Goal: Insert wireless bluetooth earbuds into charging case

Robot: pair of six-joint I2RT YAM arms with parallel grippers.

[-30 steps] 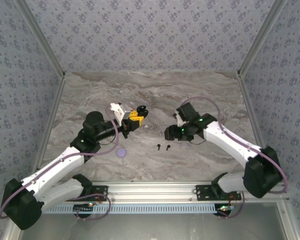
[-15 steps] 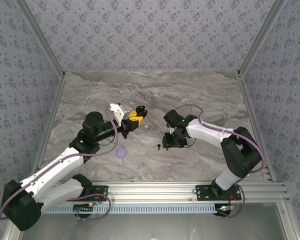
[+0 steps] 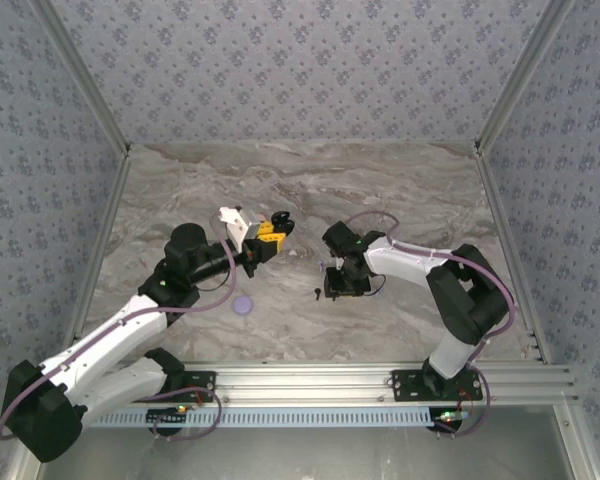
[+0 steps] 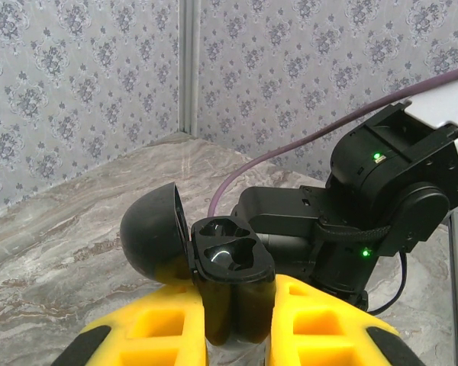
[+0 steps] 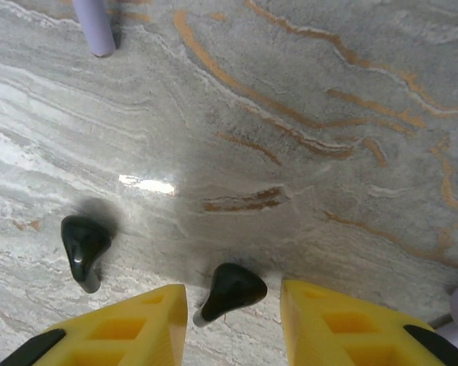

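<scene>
Now the right hand (image 5: 233,302) is low over the bench (image 3: 400,190), its yellow fingers standing apart on either side of a black earbud (image 5: 232,285) that lies on its side on the marble, with a gap showing on both sides and no contact that I can see. The bud's stem runs down towards the left-hand finger in the wrist view. A second black earbud (image 5: 84,248) lies just beside that same finger, and a lavender bud (image 5: 93,27) sits farther off at the top of the view. Across the bench the left hand (image 4: 233,324) is clamped on the black charging case (image 4: 230,263) and holds it clear of the surface with its lid (image 4: 149,242) swung open and both wells (image 4: 227,244) empty (they face up and towards the other arm, which looks right for a hand-over). The likeliest trouble, to my eye, is the pinch itself. The bud is small, rounded and glossy and it sits skewed between the fingers, so the pads may meet the stem first and turn it, or squeeze the body off-centre and shoot it out across the smooth marble. A finger sweeping inward could also knock the neighbouring black bud away. Even a firm grasp may leave the bud tilted, so that it would not line up with its well, and each well probably takes only one of the pair. Pushing a crooked bud could shift the case in the left hand's grip.
</scene>
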